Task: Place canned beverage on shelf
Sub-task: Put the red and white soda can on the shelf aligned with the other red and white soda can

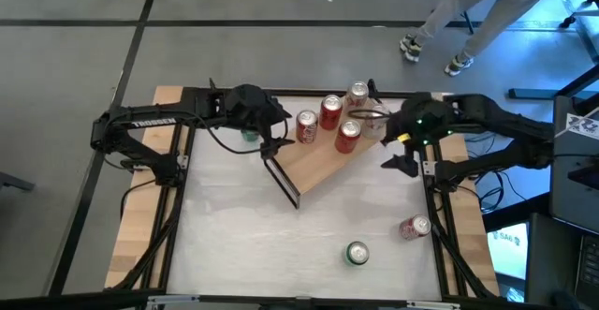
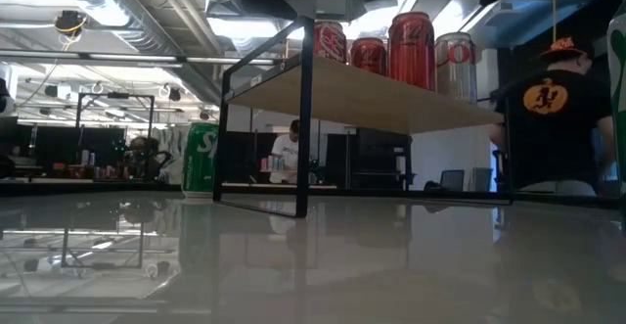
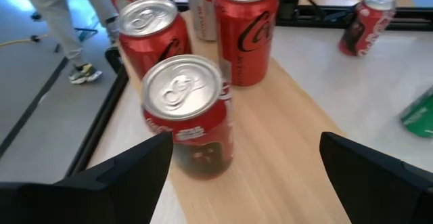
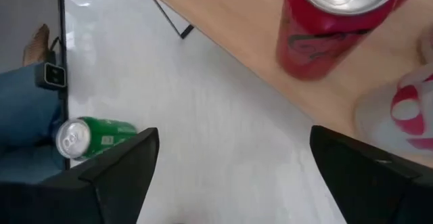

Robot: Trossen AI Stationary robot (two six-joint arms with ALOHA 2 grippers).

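Left wrist view: red can [image 3: 188,116] (upright) between open left pincer [image 3: 243,173] fingers.

**Tabletop, shelf, and the cans on them**

The white tabletop with wooden edges [image 1: 225,226] carries a light-wood shelf with black metal frame ends [image 1: 314,165]. Five upright cans stand on the plank: three red cans [image 1: 329,111] and two silver-and-red cans [image 1: 358,93]. On the tabletop itself, well apart from the shelf, stand a green can [image 1: 357,253] and a red can [image 1: 414,227].

One camera looks straight down on the white surface [image 1: 234,235]; another sits level with it. Both wrist cameras hover close — all four share the light-wood plank shelf [image 1: 323,165] with red cans.
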